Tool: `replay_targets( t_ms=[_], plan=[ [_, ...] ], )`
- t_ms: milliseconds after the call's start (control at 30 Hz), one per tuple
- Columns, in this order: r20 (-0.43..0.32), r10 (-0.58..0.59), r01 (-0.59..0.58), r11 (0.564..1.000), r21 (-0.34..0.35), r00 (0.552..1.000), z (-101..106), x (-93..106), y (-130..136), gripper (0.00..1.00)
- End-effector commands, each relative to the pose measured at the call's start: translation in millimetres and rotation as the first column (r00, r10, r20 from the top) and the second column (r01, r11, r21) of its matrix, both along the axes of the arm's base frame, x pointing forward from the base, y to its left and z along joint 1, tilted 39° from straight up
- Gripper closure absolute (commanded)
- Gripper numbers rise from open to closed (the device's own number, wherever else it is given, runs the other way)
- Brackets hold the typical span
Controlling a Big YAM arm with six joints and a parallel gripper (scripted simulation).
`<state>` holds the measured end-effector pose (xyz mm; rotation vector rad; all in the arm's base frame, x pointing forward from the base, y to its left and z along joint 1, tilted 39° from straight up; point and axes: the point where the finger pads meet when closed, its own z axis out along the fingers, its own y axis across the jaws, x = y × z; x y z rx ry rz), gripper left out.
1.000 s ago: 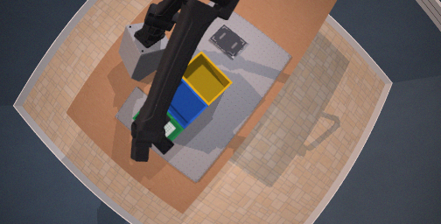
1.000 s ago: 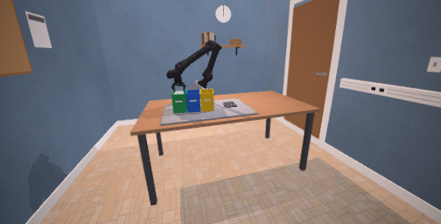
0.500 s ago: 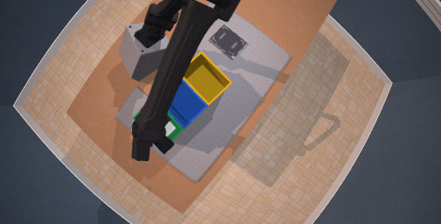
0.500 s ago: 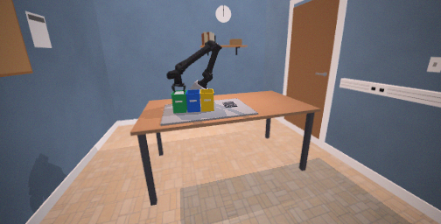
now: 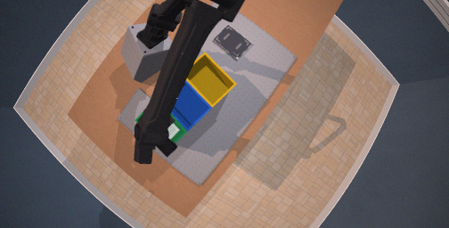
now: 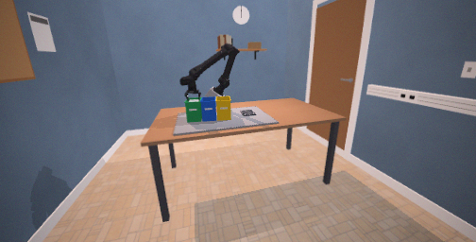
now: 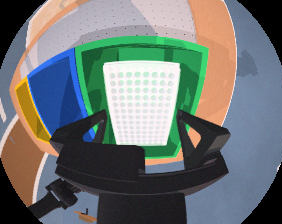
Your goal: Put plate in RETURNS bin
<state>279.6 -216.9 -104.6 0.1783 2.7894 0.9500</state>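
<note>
The white 96-well plate shows in the wrist view inside the opening of the green bin, framed by the bin's rim on all sides. My gripper is open, directly above the bin, with a finger on each side of the plate's near end and not clamping it. In the top view the arm covers most of the green bin; only a corner of the plate shows. In the exterior view the gripper hangs just over the upright green bin.
The blue bin and the yellow bin stand upright in a row beside the green one on the grey mat. The dark plate nest lies empty at the mat's far end. The grey arm base block stands beside the mat.
</note>
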Motion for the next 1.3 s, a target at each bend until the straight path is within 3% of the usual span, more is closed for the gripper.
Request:
replay_targets(
  t_ms=[0,600,633,1267],
  plan=[
    [0.011,-0.009,0.010,1.000,-0.016,1.000,2.8,6.9,-9.6,0.01],
    [0.011,-0.009,0.010,1.000,-0.016,1.000,2.8,6.9,-9.6,0.01],
    [0.011,-0.009,0.010,1.000,-0.016,1.000,2.8,6.9,-9.6,0.18],
    [0.011,-0.009,0.010,1.000,-0.016,1.000,2.8,6.9,-9.6,0.18]
  ],
)
